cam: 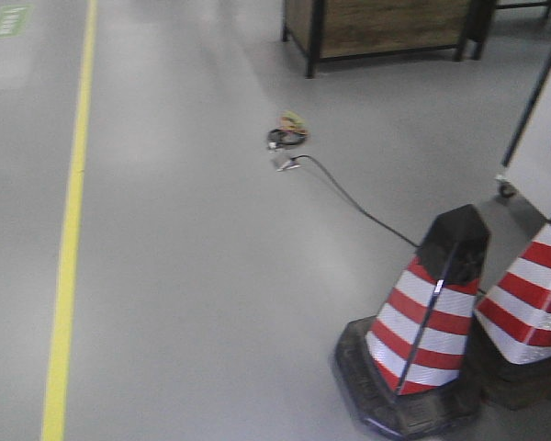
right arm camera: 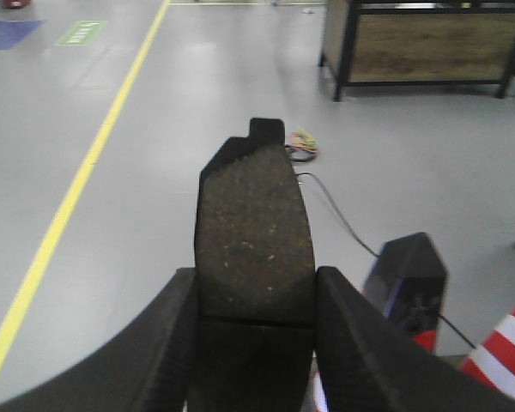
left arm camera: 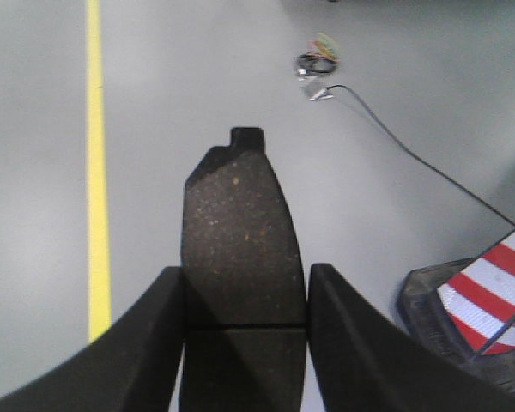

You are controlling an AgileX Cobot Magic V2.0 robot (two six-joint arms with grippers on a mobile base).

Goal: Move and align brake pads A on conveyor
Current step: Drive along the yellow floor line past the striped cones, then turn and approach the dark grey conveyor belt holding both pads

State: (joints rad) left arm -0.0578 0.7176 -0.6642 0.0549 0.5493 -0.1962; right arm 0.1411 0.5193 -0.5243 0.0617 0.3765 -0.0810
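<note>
Clamping one brake pad each, both sets of fingers are closed on a load. The left fingers [left arm camera: 146, 343] are two black curved tips pressed against the long edges of the left pad [left arm camera: 240, 232], one on each side and touching it. The pad sticks out past the tips, away from the camera, with a small stepped tab at its far end. Its thin groove runs across just behind the fingertips, between the two fingers. The face is dark grey and speckled.

The right fingers [right arm camera: 154, 343] have the same grip on the right pad [right arm camera: 253, 223]: the tips touch both long edges, the tabbed end points away, and the groove lies between the fingers just below tip level.

Both pads are held in the air over the grey floor [cam: 211, 276], touching only the fingers.

Further out, a yellow line [cam: 69, 230] runs along the floor on the left. A black cable [cam: 358, 207] trails from a small coiled bundle [cam: 287, 136], which is blurry and probably wires, toward a red-and-white cone [cam: 427, 322] with a black top. A second cone [cam: 528, 294] stands just beside it on the right. A dark-framed wooden cabinet [right arm camera: 429, 39] stands well beyond, and a green floor marking [right arm camera: 80, 33] lies far left of the line.
</note>
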